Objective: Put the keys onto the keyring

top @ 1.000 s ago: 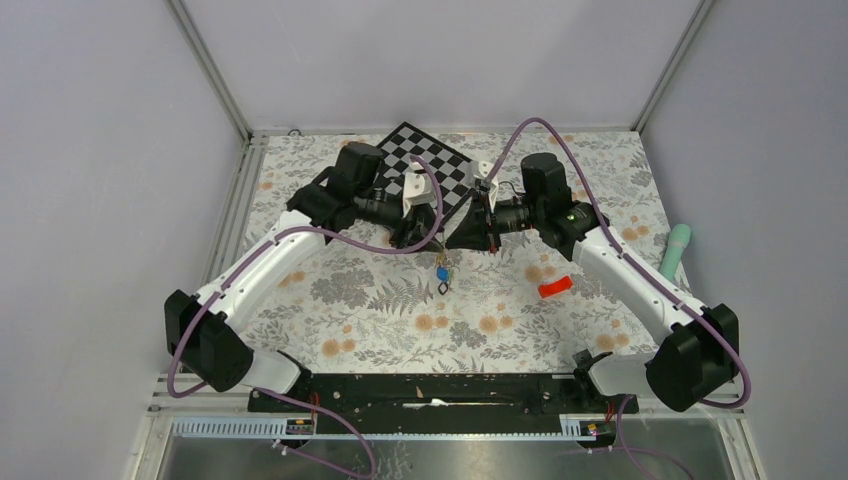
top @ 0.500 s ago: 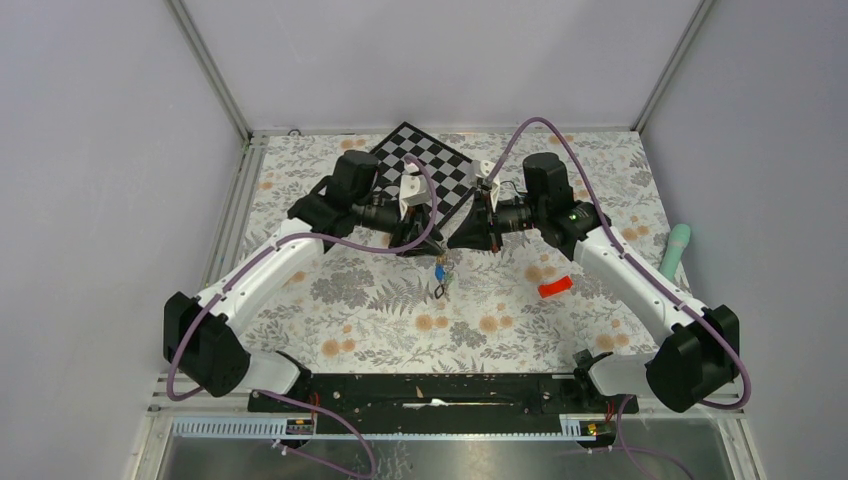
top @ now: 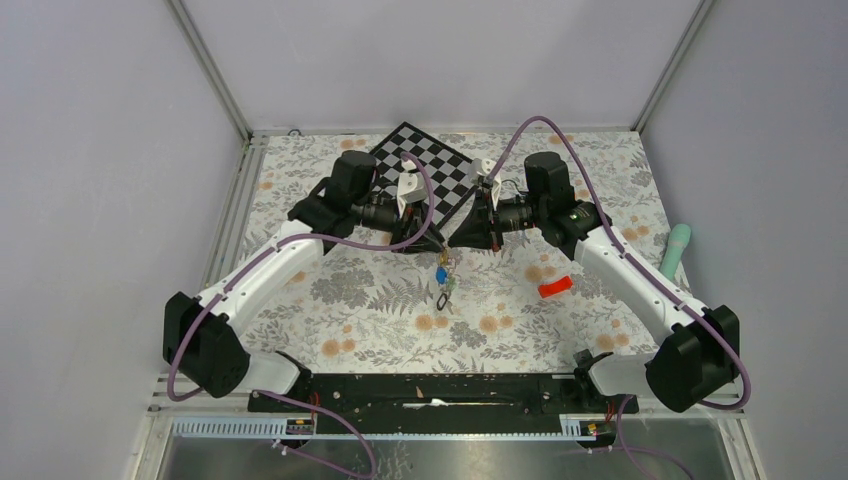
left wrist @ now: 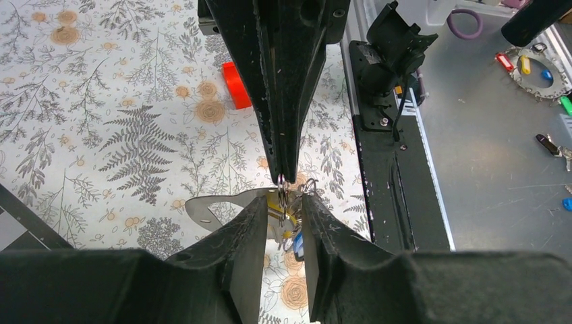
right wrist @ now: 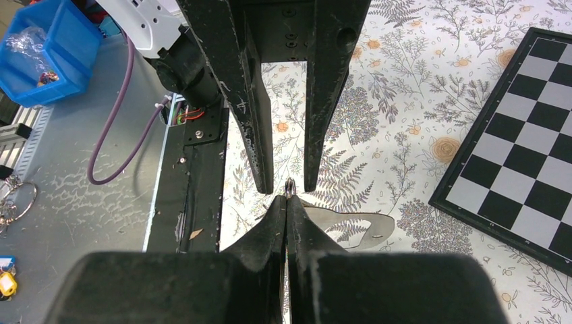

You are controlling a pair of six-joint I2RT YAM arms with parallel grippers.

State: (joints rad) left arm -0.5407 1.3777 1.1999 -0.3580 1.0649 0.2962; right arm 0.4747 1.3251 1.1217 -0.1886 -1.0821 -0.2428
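Note:
My right gripper [top: 451,243] is shut on a small wire ring [right wrist: 289,183] that pokes out of its tips, above the middle of the mat. The keys [top: 443,282] hang below it as a bunch with blue, green and yellow tags; they also show in the left wrist view [left wrist: 295,239]. My left gripper [top: 432,243] is open, its fingers [left wrist: 251,229] on either side of the ring and bunch. The grey flat keyring [left wrist: 214,204] sticks out sideways under the fingertips; it also shows in the right wrist view [right wrist: 367,221]. I cannot tell whether it is joined to the bunch.
A black-and-white checkerboard [top: 425,165] lies at the back behind both grippers. A red block [top: 555,288] lies on the mat to the right. A teal cylinder [top: 676,250] lies at the right edge. A black rail [top: 430,392] runs along the near edge.
The two grippers have stayed about the same distance apart. The key bunch hangs a little lower, and its green tag now shows.

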